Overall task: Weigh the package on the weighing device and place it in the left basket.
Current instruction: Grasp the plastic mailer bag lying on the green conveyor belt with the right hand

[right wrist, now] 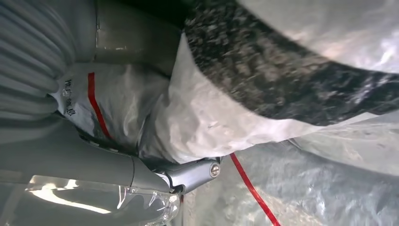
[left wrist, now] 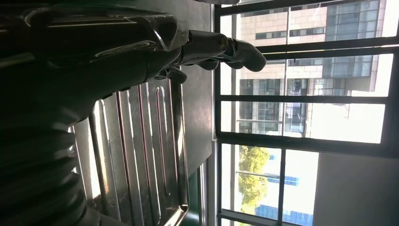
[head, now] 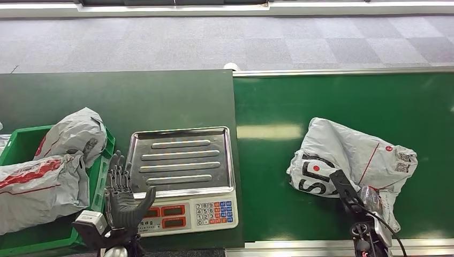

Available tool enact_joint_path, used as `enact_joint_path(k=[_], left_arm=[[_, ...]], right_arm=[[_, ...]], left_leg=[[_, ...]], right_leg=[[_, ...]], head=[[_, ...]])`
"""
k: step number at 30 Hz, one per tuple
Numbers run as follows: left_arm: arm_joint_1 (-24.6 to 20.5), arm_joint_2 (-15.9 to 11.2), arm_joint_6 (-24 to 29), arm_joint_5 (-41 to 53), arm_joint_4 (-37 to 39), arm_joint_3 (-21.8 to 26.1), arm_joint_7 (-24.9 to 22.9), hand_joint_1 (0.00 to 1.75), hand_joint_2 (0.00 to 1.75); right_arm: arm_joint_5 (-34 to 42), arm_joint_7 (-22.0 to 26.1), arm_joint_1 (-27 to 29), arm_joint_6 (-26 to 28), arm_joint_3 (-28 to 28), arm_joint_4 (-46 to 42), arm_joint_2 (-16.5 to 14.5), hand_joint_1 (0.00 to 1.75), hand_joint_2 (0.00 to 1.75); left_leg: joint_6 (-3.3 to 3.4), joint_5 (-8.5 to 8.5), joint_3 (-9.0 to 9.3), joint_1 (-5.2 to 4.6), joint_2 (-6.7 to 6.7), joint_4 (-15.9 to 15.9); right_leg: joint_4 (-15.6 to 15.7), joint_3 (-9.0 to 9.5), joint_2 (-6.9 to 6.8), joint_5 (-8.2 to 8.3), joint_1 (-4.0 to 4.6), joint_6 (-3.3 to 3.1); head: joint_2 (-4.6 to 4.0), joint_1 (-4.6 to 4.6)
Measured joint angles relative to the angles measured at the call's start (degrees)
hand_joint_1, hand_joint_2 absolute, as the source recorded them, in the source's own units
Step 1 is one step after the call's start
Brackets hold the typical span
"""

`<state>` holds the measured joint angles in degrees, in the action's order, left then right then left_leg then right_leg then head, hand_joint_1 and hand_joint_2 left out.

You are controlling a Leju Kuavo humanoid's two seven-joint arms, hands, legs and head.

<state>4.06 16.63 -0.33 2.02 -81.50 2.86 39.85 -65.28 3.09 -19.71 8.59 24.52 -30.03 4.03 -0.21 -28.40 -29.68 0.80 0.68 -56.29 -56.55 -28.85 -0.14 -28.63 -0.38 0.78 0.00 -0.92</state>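
Over the conveyor's green belt (head: 332,101), seen from the head, the right hand (head: 350,195) is pressed into the near edge of the grey package (head: 356,158); whether its fingers have closed on the plastic cannot be told, so I judge the pick-up step to be in hand. The left hand (head: 123,195) hovers with fingers spread and empty, at the near left corner of the scale (head: 182,179), between it and the green basket (head: 101,176), which already holds grey bags. At the left wrist, the spread fingers (left wrist: 235,47) hang above the ribbed steel tray (left wrist: 141,155). At the right wrist, crinkled grey film with red lines and black print lies against the thumb (right wrist: 188,172). Next comes a secure grasp, then a lift leftward onto the tray.
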Motion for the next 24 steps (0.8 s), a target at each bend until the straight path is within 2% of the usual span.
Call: enact_joint_path(k=[6,8,11,13,16,20,23,24], left_arm=[[0.21,-0.23,-0.02,-0.05,0.48,0.02,0.0,0.0,1.75],[0.76,-0.23,-0.02,-0.05,0.35,0.09,0.0,0.0,1.75],[2.13,-0.23,-0.35,0.02,-0.45,0.28,0.0,0.0,1.75],[2.71,-0.23,-0.86,0.2,-0.82,0.4,0.0,0.0,1.75],[2.94,-0.23,-1.42,0.38,-0.9,0.46,0.0,0.0,1.75],[2.84,-0.23,-1.27,0.3,-0.9,0.46,0.0,0.0,1.75],[2.82,-0.23,-0.94,0.13,-0.91,0.46,0.0,0.0,1.75],[2.82,-0.23,-0.83,0.1,-0.97,0.46,0.0,0.0,1.75]], right_arm=[[0.35,2.03,0.12,2.55,0.1,-0.02,-0.09,1.75,1.75],[1.98,5.48,0.4,6.37,0.53,-0.55,-0.57,1.75,1.75],[9.0,14.25,1.98,12.45,2.42,-4.72,-2.5,1.75,1.75],[18.5,22.53,4.48,14.99,4.09,-11.29,-4.62,1.75,1.75],[35.89,34.06,9.66,17.73,6.81,-25.85,-8.62,1.75,1.75],[44.92,36.86,16.19,21.04,7.93,-42.32,-12.06,1.75,1.75],[48.72,36.99,19.62,25.77,6.16,-50.35,-12.69,1.73,1.75],[49.82,36.99,20.49,27.37,5.25,-52.65,-12.7,1.68,1.75]], left_leg=[[0.0,-0.13,-0.09,0.01,-0.03,0.0],[0.0,-0.11,-0.23,0.0,-0.05,0.0],[0.02,-0.07,-0.45,0.0,-0.13,0.0],[0.02,-0.05,-0.61,-0.01,-0.3,-0.01],[0.02,-0.04,-0.84,0.0,-0.64,-0.01],[0.0,-0.08,-1.02,-0.01,-0.61,0.0],[0.0,-0.09,-1.07,-0.02,-0.57,0.0],[0.0,-0.09,-1.07,-0.02,-0.56,0.0]], right_leg=[[0.05,0.04,-0.02,-0.13,0.01,0.06],[0.04,-0.01,-0.03,-0.13,0.01,0.06],[0.02,-0.22,-0.05,-0.1,0.0,0.06],[0.01,-0.37,-0.22,-0.11,0.0,0.06],[0.0,-0.47,-0.63,-0.22,0.0,0.04],[-0.01,-0.64,-0.64,-0.28,0.01,-0.02],[-0.01,-0.71,-0.59,-0.28,0.0,-0.02],[-0.01,-0.71,-0.59,-0.28,0.0,-0.02]], head=[[0.0,0.0],[0.0,0.0],[0.0,-0.03],[0.0,-0.03],[0.0,-0.03],[0.0,-0.04],[0.0,-0.03],[0.0,-0.02]])
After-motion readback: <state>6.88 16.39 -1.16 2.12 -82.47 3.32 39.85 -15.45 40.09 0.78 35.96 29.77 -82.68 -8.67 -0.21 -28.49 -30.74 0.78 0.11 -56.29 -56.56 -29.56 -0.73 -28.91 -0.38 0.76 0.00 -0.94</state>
